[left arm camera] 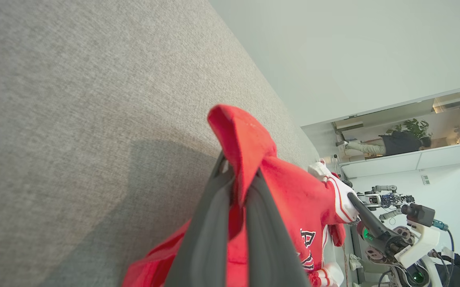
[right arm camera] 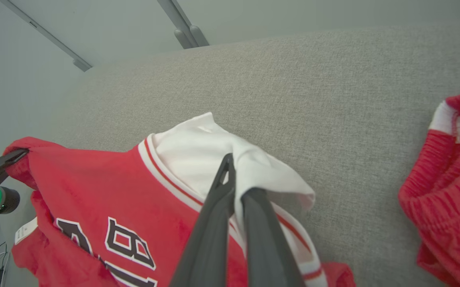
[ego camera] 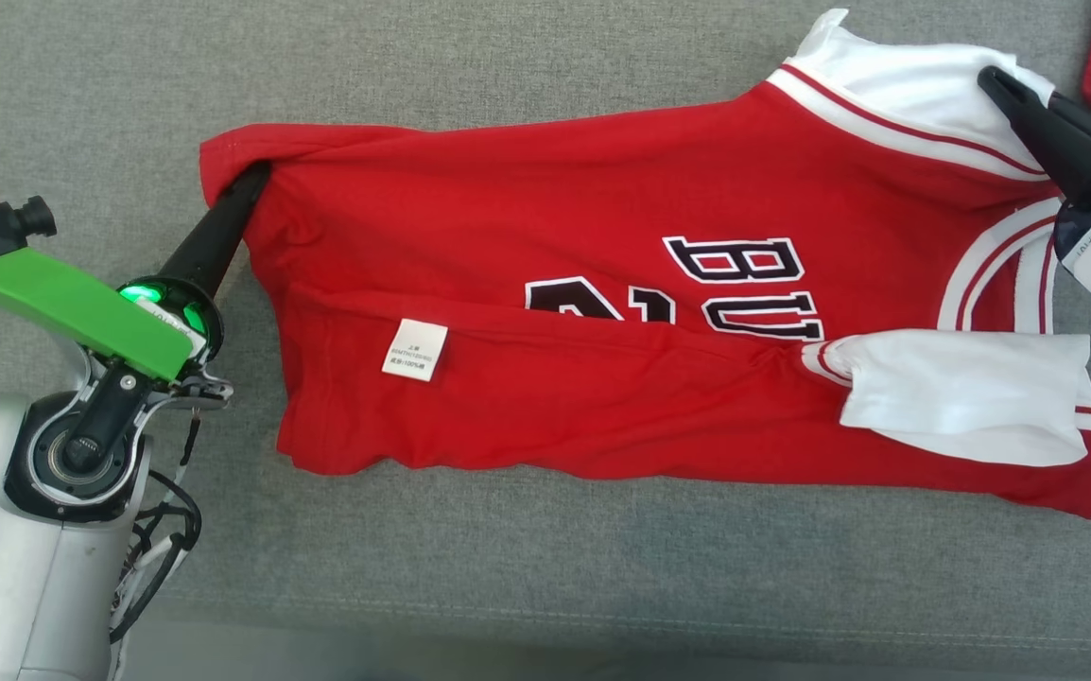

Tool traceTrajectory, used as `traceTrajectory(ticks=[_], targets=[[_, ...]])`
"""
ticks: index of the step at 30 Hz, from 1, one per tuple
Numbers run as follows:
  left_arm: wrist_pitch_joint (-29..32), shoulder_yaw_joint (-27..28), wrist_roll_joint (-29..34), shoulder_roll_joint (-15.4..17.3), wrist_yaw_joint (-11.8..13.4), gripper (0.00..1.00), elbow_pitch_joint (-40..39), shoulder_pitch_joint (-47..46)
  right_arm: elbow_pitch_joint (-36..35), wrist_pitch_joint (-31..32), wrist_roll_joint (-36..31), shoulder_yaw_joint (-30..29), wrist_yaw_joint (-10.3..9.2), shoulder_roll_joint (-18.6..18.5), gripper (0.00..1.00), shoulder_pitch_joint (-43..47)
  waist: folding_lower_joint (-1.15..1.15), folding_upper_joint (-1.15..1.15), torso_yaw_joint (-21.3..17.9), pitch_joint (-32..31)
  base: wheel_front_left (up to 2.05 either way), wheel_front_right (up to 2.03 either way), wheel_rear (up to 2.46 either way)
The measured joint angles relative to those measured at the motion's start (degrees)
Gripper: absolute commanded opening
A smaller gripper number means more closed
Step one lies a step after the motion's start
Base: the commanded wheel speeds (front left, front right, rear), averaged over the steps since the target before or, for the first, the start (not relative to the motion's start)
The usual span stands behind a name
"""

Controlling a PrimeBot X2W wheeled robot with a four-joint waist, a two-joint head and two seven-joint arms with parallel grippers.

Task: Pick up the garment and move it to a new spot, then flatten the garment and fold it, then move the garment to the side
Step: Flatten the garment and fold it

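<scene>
Head view: left pincer (ego camera: 254, 178) and right pincer (ego camera: 992, 81) are clamping shut on the upper corners of the jersey (ego camera: 602, 322), mid-frame on grey fabric (ego camera: 508, 586) (that edge apparently lifted slightly); they should be pulling it taut, moving evenly together.

The garment (ego camera: 602, 180) is bright red, with white sleeves (ego camera: 961, 397) edged in thin red stripes, black letters (ego camera: 733, 259) outlined in white, and a white label (ego camera: 415, 350). The surface (ego camera: 545, 577) is a mottled grey weave. A second cloth (right arm camera: 449, 191) is red with a white band
</scene>
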Motion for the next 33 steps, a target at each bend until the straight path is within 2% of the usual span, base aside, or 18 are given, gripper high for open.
traceTrajectory(ticks=[8,18,33], targets=[[-0.6,-0.4,1.2,0.0,0.0,0.00,0.4,0.1,-0.5,-0.9,0.1,-0.4,0.54,-0.1,0.00,0.5,0.00,0.00,-0.6,-0.2,0.00,0.00,0.00],[-0.1,-2.0,1.5,0.1,0.0,0.00,-0.6,0.6,-4.7,-3.8,-0.4,-0.8,2.21,-0.7,0.00,1.5,0.00,0.00,-1.3,-0.4,0.00,0.00,0.00],[-2.6,2.0,-1.0,1.5,-0.1,0.00,-4.4,6.3,-8.1,-7.6,0.6,-2.2,2.72,-0.8,0.00,13.9,0.00,0.00,-3.1,-1.2,0.00,0.00,0.00]])
